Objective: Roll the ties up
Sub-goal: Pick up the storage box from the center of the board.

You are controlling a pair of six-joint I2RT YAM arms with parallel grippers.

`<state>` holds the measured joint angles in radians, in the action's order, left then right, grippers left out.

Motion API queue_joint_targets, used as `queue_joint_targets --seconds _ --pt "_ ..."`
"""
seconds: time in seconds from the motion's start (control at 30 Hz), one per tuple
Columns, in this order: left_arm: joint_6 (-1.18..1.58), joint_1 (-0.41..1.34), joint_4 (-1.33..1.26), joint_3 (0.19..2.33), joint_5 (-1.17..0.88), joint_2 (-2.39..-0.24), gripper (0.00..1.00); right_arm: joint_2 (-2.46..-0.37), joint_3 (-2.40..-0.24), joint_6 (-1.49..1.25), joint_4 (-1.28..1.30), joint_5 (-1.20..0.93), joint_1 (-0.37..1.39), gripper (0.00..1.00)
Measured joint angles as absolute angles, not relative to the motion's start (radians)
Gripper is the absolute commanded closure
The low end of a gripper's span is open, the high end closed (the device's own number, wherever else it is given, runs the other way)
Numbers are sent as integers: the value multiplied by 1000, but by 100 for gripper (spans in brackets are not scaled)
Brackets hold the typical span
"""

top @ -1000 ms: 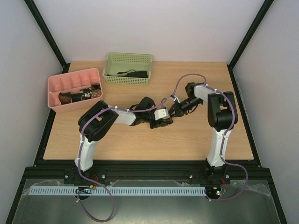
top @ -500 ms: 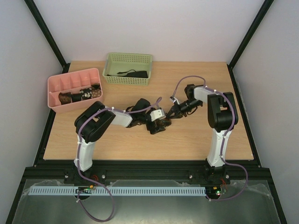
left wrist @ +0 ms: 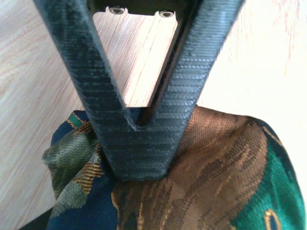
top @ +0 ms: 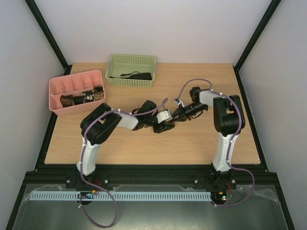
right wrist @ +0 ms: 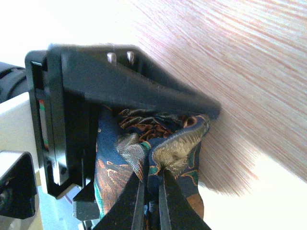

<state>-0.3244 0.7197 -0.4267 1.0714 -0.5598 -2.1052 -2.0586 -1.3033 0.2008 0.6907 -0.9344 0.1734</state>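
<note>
Near the middle of the light wooden table (top: 192, 143), a little toward its near edge, the left gripper (top: 166, 126) and the right gripper (top: 178, 115) meet at a bunched fabric tie (top: 171, 125) mottled in brown, orange and green. In the left wrist view the left gripper (left wrist: 139, 143) has its ribbed black fingers (left wrist: 192, 81) pressed together at the tips, pinching the tie (left wrist: 216, 167). The right wrist view shows the right gripper (right wrist: 152, 201) nipping a raised fold of the tie (right wrist: 180, 143) between nearly touching fingers (right wrist: 170, 203), with the left gripper's black body just beside it.

Farther off, by the left edge, a pink plastic divided tray (top: 54, 86) holds dark coiled ties (top: 82, 97), one of them white-speckled. At the far edge, left of centre, a pale green slotted basket (top: 132, 58) holds a flat dark tie (top: 136, 75)
</note>
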Motion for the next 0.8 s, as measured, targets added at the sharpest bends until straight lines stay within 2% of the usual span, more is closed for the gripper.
queue_joint_targets --seconds 0.03,0.07,0.1,0.33,0.53,0.67,0.8 --pt "-331 721 -425 1069 -557 -2102 27 -2058 -1301 196 685 -937 173 99" --pt "-334 720 -422 1064 -548 -2094 5 -2057 -1296 190 678 -941 173 99" --pt "-348 719 -419 1059 -543 -2088 1 -2054 -1290 181 668 -944 172 99" --pt "-321 656 -328 1002 -486 -1954 0 -2028 -1259 99 596 -955 152 99" --pt "-197 555 -120 1128 -455 -1860 0 -1990 -1259 -35 454 -983 117 99" --pt "-93 430 -16 1219 -511 -1831 1 -1953 -1259 -146 340 -1011 110 99" --pt "13 291 47 1299 -654 -1827 1 -1925 -1260 -297 186 -1058 110 99"
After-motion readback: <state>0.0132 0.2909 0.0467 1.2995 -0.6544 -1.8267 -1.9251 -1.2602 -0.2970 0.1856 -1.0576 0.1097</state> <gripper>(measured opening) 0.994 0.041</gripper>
